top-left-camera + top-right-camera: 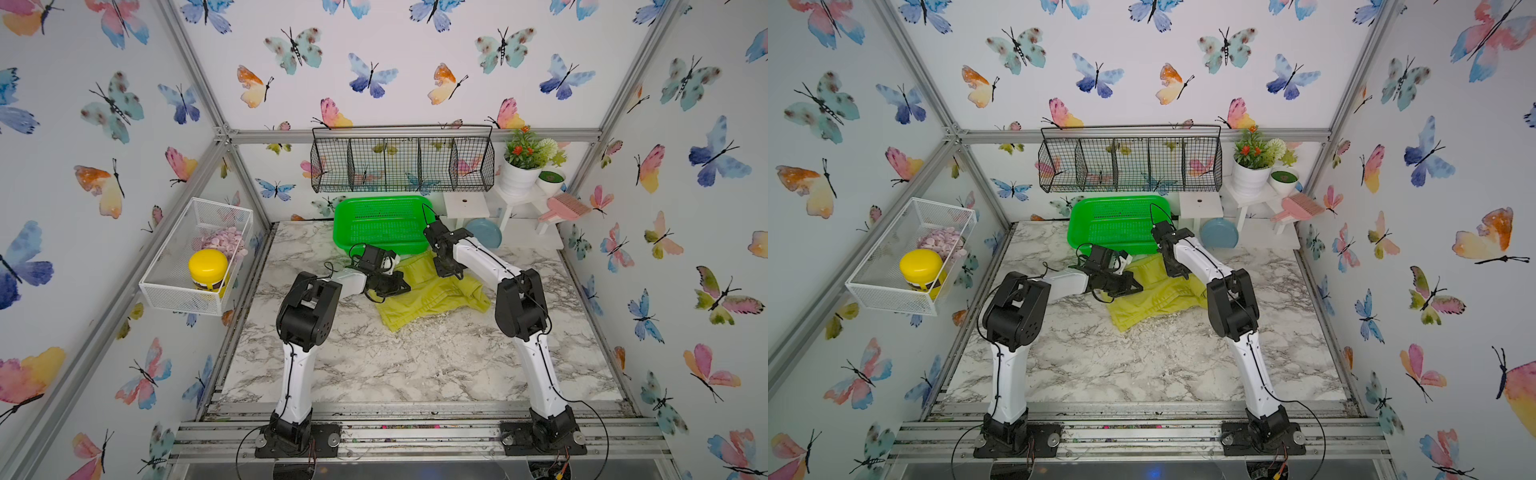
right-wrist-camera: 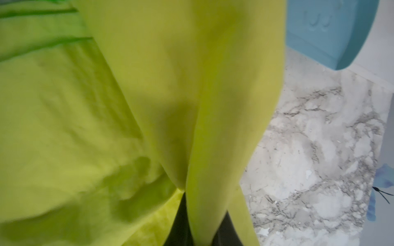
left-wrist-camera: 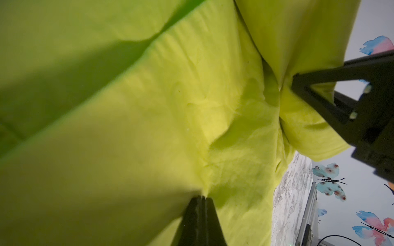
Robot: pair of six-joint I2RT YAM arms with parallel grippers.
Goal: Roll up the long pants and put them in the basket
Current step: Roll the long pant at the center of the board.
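Now you see the pants point(image 1: 432, 297) crumpled, yellow-green, long axis roughly side to side. Your left pincer point(image 3: 201, 197) and right pincer point(image 1: 449, 272) each clamp a fold.

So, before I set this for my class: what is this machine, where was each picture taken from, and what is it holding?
It is two white-and-black robot arms bolted at the near edge of a marble-patterned table. Both top views look down on the whole booth from nearly the same spot; each wrist view comes from a camera riding on one arm. On the table lie the long pants, yellow-green and crumpled, just in front of a green basket. The left gripper and the right gripper are each pinched shut on the pants' fabric.
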